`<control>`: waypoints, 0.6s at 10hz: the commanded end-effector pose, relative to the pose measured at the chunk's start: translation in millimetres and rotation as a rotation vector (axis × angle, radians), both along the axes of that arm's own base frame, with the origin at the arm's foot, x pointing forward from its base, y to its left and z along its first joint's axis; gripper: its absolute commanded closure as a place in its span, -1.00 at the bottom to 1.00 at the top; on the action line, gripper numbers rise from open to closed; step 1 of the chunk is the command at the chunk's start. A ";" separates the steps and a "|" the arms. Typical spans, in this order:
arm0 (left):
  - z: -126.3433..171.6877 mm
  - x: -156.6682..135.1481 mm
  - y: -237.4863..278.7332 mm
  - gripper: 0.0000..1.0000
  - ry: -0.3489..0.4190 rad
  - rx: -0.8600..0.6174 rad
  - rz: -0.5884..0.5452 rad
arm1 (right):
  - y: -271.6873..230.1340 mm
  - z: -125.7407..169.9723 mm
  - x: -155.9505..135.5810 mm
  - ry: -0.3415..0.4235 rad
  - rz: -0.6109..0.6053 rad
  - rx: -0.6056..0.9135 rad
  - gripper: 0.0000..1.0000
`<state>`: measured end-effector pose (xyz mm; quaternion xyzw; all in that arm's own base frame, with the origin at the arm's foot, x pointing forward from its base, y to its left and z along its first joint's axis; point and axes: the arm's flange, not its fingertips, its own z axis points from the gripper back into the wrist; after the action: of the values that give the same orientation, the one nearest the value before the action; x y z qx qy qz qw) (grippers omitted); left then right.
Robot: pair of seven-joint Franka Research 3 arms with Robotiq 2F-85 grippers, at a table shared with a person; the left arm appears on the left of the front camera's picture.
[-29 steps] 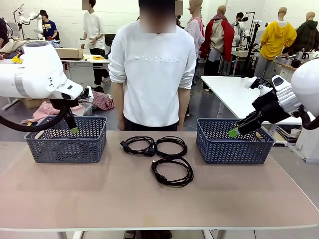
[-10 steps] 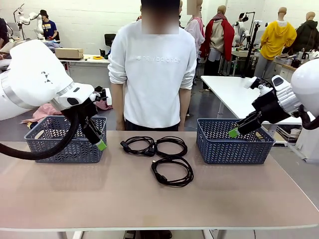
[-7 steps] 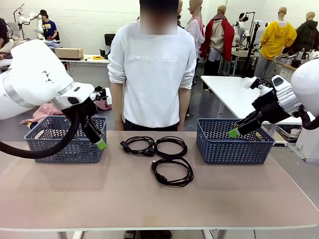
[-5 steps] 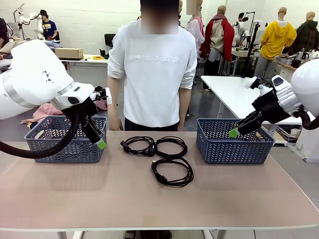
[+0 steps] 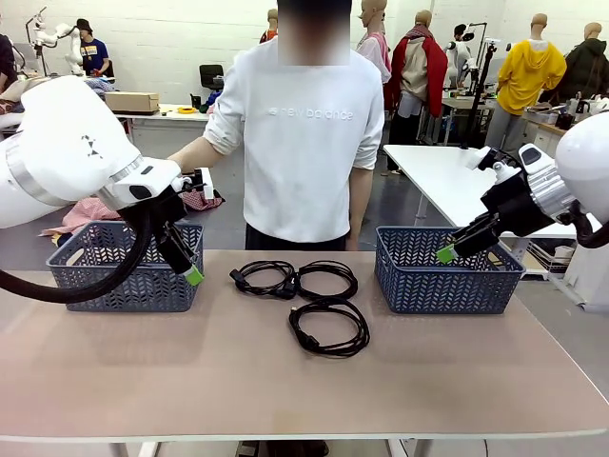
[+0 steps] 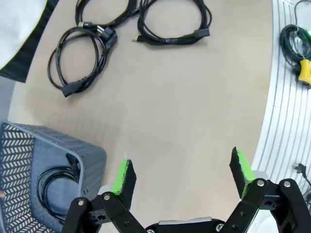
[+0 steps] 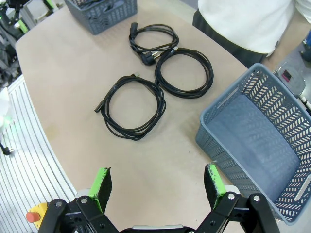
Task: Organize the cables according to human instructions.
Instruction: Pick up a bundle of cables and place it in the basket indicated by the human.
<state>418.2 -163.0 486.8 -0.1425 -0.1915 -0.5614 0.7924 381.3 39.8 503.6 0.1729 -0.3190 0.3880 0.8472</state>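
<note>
Three black coiled cables lie mid-table: one far left (image 5: 262,278), one beside it (image 5: 328,279), one nearer (image 5: 329,327). The right wrist view has the same coils (image 7: 153,39) (image 7: 184,73) (image 7: 135,107). A fourth cable (image 6: 51,187) lies inside the left basket (image 6: 73,150). My left gripper (image 5: 188,271) hangs open at that basket's front right corner, over bare table (image 6: 182,172). My right gripper (image 5: 445,253) is open above the empty right basket (image 7: 257,145), nothing between its fingers (image 7: 158,180).
Two grey-blue baskets stand at the far side, left (image 5: 124,267) and right (image 5: 447,271). A person in a white sweatshirt (image 5: 304,143) stands behind the table, one forearm (image 5: 195,149) held out toward picture left. The table's near half is bare.
The person has shifted slightly right and raised one arm out toward picture left. Earlier my left gripper swung from over the left basket to its front right corner. The right arm and the cables stayed still.
</note>
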 end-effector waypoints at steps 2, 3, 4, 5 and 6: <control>3.6 1.8 1.7 -1.00 0.006 -0.001 -0.001 | -1.5 -2.0 1.8 -0.017 0.023 0.015 -1.00; 3.6 1.8 1.7 -1.00 0.006 -0.001 -0.001 | -1.5 -2.0 1.8 -0.017 0.023 0.015 -1.00; 3.6 1.8 1.7 -1.00 0.006 -0.001 -0.001 | -1.5 -2.0 1.8 -0.017 0.023 0.015 -1.00; 3.6 1.8 1.7 -1.00 0.006 -0.001 -0.001 | -1.5 -2.0 1.8 -0.017 0.023 0.015 -1.00; 3.6 1.8 1.7 -1.00 0.006 -0.001 -0.001 | -1.5 -2.0 1.8 -0.017 0.023 0.015 -1.00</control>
<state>418.2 -163.0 486.9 -0.1424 -0.1916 -0.5614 0.7924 381.3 39.8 503.6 0.1728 -0.3190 0.3881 0.8472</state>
